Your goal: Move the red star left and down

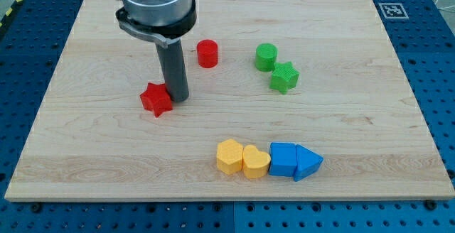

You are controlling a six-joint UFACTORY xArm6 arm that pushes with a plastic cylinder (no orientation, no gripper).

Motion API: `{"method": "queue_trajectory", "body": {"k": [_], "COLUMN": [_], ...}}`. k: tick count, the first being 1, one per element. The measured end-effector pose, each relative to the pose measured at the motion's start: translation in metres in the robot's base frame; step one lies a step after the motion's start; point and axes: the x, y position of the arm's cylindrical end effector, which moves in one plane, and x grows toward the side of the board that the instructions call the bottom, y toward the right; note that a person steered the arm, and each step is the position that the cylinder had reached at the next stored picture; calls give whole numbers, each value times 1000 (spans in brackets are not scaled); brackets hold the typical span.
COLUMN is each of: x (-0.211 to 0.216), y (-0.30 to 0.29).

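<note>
Here, my tip (pixel 178 96) upright, touching red star (pixel 157 99)

We see our tip (pixel 178 98) resting on the wooden board (pixel 85 162), touching the red star (pixel 156 99) on that block's right side — left of the board's middle. A red cylinder (pixel 207 53) stands near the rod, toward the top edge. Farther right, a green cylinder (pixel 266 57) and a green star (pixel 284 77) sit just beside each other. Near the bottom edge runs a tight row — a yellow hexagon (pixel 229 155), a yellow heart (pixel 255 162), a blue block (pixel 282 159) and a blue triangle (pixel 308 163), each touching its neighbour.
</note>
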Motion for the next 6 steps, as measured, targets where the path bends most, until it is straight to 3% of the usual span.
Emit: {"method": "queue_trajectory", "body": {"k": [4,6], "x": [-23,-3], "y": [-89,-89]}}
